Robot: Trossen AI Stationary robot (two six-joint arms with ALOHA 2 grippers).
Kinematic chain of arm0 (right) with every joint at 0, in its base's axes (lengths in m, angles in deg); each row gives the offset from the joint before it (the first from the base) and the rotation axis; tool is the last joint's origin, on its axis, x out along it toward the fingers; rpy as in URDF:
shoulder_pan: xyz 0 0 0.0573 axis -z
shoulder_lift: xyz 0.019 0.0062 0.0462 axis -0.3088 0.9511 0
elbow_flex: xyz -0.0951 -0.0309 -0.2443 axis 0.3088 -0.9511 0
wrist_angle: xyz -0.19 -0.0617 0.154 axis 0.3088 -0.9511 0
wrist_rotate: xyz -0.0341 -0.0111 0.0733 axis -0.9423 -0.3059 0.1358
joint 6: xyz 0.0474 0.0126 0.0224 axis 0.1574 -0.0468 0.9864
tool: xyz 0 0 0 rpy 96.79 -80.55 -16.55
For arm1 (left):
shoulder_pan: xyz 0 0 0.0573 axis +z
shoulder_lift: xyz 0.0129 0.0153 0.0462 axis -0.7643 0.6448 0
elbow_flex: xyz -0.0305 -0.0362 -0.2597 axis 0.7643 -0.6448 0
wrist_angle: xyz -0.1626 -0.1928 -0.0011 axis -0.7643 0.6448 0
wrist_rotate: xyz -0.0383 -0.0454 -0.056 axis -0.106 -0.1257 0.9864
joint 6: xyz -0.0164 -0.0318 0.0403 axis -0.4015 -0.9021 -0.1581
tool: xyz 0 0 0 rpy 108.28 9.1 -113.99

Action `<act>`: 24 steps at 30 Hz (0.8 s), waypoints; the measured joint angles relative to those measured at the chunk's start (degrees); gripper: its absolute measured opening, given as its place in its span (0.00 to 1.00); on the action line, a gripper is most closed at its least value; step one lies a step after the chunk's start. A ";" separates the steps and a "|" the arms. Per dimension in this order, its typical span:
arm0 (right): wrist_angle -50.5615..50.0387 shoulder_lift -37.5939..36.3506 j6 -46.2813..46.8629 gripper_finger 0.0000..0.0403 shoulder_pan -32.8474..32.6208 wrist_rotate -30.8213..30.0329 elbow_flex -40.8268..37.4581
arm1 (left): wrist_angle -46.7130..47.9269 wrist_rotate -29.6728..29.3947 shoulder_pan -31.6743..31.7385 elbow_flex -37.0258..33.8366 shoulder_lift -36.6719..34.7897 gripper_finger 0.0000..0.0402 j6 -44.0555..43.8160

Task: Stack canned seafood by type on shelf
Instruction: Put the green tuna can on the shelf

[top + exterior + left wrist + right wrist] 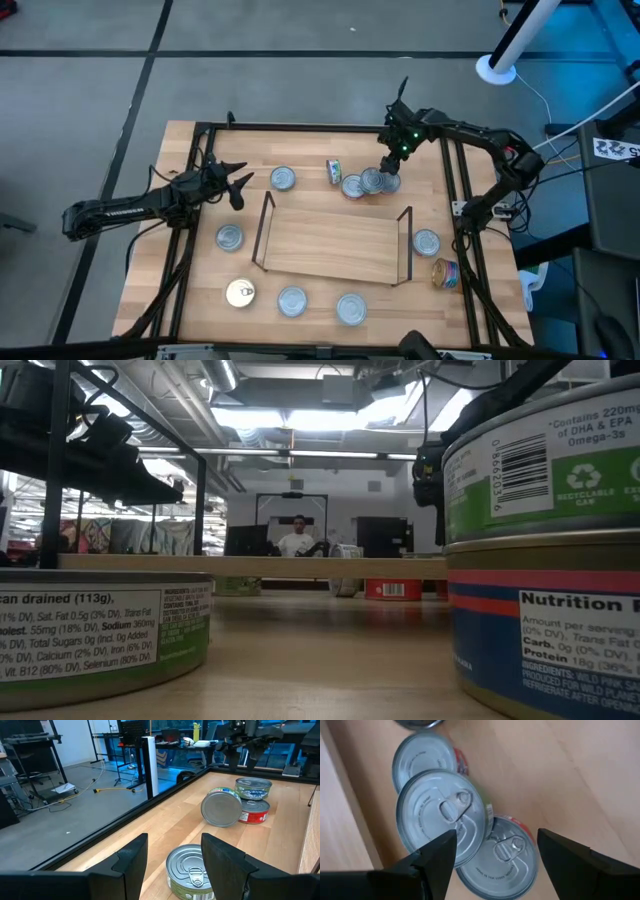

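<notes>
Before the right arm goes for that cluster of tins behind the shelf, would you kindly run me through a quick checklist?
1. Right pincer open: ok.
2. Right pincer above the cluster, over the raised tin: ok.
3. Raised tin sits flat: not ok, it overlaps two red-labelled tins.
4. Shelf board free for stacking: ok, no tins on it.
5. Left pincer out of the way: ok, open near a lone tin.
6. Tin types sorted: cannot tell, labels mostly hidden.

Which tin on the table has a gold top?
The gold-topped tin near the table's front left corner, beside a silver-topped tin. Every other upright tin shows a silver lid.
</notes>
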 joint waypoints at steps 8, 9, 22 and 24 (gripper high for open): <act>-0.06 0.00 -1.03 0.68 -0.02 -0.23 -0.32 | 0.00 -0.02 0.00 0.02 0.00 0.45 -0.04; -0.15 0.00 -1.31 0.68 -0.03 -0.27 -0.48 | -0.02 0.00 0.00 0.00 0.00 0.45 -0.04; 0.00 0.00 -1.36 0.68 -0.11 -0.45 -2.35 | -0.02 -0.01 0.00 0.00 0.00 0.45 -0.04; -0.05 0.00 -1.36 0.68 -0.70 -0.52 -2.43 | -0.01 0.00 0.00 0.01 0.00 0.45 -0.04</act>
